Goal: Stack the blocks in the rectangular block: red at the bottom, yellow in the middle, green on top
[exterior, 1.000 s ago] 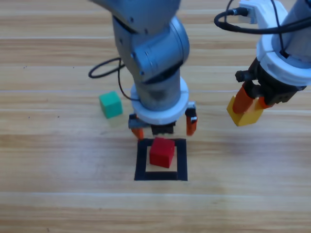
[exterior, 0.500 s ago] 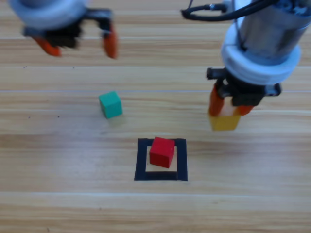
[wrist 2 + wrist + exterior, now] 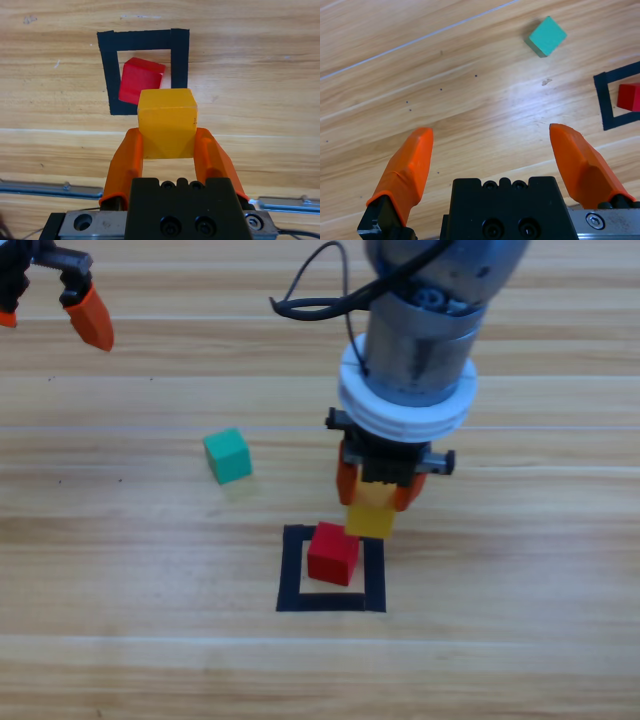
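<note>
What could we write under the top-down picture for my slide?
Right gripper carries the yellow cube toward the red cube.

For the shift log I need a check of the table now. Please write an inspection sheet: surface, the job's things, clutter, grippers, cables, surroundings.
Surface: wooden table, bare planks.
Job's things: red cube inside the black tape square; yellow cube held above the table, beside the red one, not on it; teal-green cube loose on the wood, outside the square.
Clutter: nothing seen.
Grippers: right gripper shut on the yellow cube; left gripper open, empty, at the top left corner in the high view.
Cables: black cable looping off the right arm.
Surroundings: nothing seen.
</note>
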Robot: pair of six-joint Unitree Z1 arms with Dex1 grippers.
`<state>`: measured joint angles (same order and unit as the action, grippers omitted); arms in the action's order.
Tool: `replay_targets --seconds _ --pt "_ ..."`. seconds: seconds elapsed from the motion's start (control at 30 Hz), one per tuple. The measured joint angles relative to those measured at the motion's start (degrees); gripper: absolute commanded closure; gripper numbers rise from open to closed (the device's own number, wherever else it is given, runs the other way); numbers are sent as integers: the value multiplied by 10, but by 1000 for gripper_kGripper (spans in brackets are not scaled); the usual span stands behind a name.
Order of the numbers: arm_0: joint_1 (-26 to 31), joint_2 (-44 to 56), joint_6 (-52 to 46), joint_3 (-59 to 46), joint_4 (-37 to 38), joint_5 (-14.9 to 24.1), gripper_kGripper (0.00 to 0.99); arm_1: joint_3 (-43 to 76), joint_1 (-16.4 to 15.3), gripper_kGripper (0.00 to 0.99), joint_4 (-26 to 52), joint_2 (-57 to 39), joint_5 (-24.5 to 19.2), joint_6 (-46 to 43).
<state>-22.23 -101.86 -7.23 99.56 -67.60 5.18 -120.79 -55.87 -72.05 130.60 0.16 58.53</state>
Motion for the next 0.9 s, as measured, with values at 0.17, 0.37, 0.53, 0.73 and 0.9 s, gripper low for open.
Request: replay_targets --seconds 0.17,0.37,0.53,0.73,0.9 --pt "1 0 3 0 0 -30 21 -27 -1 990 -2 11 17 40" --pt "5 0 47 -1 0 -89 21 -87 -5 990 -33 59 20 53" --pt "11 0 47 -1 5 -104 21 -132 -9 990 -57 97 20 56" --pt "15 0 46 -22 21 -106 21 -154 -10 990 -76 113 19 62" --pt "16 -1 43 -42 35 -111 21 -158 -10 990 -76 113 19 62"
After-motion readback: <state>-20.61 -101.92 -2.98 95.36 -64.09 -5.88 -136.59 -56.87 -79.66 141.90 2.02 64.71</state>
